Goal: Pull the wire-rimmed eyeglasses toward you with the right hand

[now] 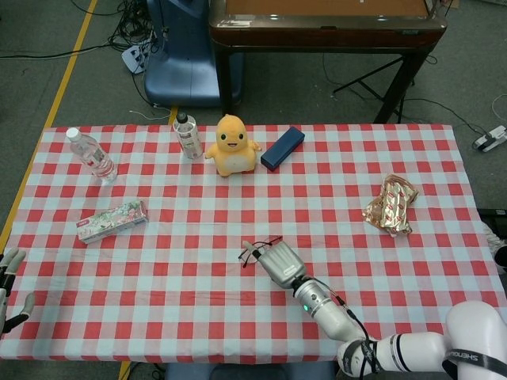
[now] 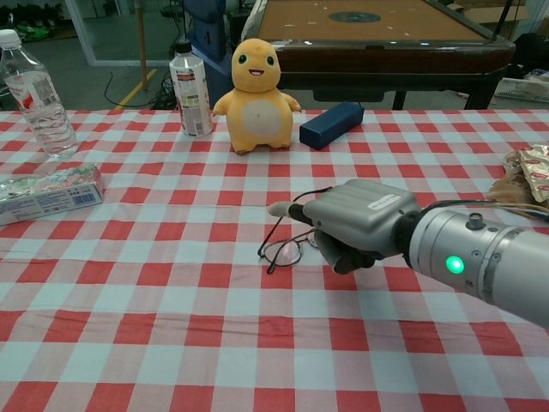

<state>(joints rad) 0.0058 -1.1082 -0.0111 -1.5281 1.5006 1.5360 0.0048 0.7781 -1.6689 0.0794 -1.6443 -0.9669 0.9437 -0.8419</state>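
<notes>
The wire-rimmed eyeglasses (image 2: 281, 250) lie on the checked tablecloth near the table's middle, also seen in the head view (image 1: 258, 247). One lens and a raised temple arm show; the other side is hidden under my right hand (image 2: 356, 225). That hand (image 1: 279, 264) lies low over the glasses from the right, one finger (image 2: 281, 209) stretched out to the left above the frame and the others curled down to the cloth beside it. Whether the curled fingers hook the frame is hidden. My left hand (image 1: 8, 290) hangs at the table's front left corner with its fingers apart, holding nothing.
A yellow plush toy (image 2: 256, 84), a dark blue case (image 2: 332, 124) and a bottle (image 2: 190, 88) stand at the back. Another bottle (image 2: 31, 90) and a toothpaste box (image 2: 47, 193) are on the left. A foil snack packet (image 1: 390, 205) lies on the right.
</notes>
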